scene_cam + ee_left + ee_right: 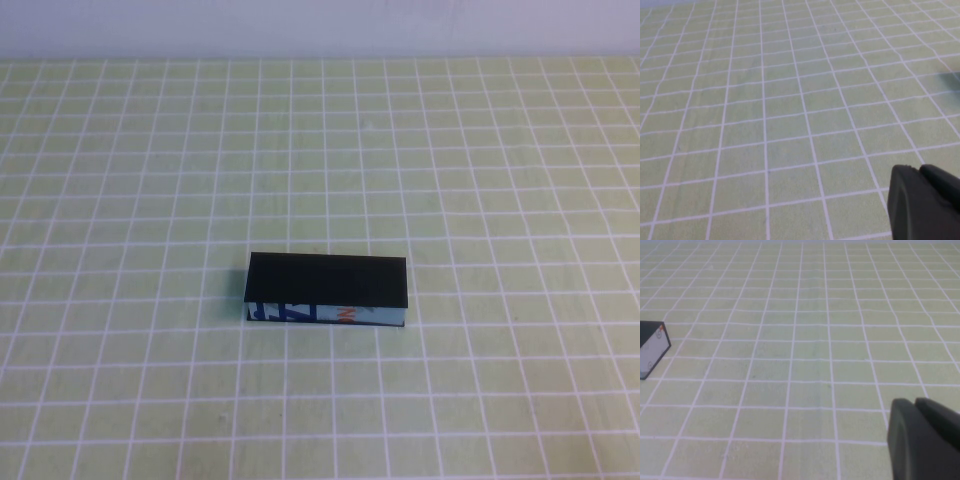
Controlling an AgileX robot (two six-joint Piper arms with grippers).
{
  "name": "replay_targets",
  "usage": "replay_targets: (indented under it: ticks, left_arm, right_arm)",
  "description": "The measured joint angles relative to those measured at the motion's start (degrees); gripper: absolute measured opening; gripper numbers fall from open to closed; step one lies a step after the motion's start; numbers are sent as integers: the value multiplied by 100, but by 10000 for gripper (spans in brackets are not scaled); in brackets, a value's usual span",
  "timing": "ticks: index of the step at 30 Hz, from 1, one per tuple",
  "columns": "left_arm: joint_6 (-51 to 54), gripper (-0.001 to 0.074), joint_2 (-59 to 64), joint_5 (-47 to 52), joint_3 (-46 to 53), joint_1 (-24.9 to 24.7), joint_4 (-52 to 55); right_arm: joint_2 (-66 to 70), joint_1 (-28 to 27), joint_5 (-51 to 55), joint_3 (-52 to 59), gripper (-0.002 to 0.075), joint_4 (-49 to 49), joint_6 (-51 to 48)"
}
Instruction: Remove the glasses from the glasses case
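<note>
The glasses case lies shut in the middle of the table, its flat black lid on top and its light blue printed side facing me. One end of it shows in the right wrist view. The glasses are hidden. Neither arm shows in the high view. My left gripper hangs over bare mat, its fingers together and holding nothing. My right gripper is also shut and empty, well off to the side of the case.
A light green mat with a white grid covers the whole table. A pale wall runs along the far edge. Nothing else stands on the mat.
</note>
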Motion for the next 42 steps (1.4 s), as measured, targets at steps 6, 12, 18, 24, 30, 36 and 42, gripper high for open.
replay_targets:
  ticks: [6, 12, 18, 24, 30, 36, 42]
  left_arm:
    - [0, -4, 0, 0, 0, 0, -12]
    - [0, -4, 0, -251, 11, 0, -1070]
    - [0, -4, 0, -1257, 11, 0, -3080]
    - [-66, -4, 11, -1330, -40, 0, -3720]
    - [140, -4, 1393, 259, -1403, 0, -3512]
    - [1201, -4, 3603, 1854, -3012, 0, -3163]
    - [2835, -4, 5540, 2343, -4397, 0, -3675]
  right_arm:
    - [0, 0, 0, 0, -17, 10, 0]
    - [0, 0, 0, 0, -17, 10, 0]
    - [0, 0, 0, 0, -17, 10, 0]
    - [0, 0, 0, 0, -17, 10, 0]
    - [0, 0, 0, 0, -17, 10, 0]
    - [0, 0, 0, 0, -17, 10, 0]
    - [0, 0, 0, 0, -17, 10, 0]
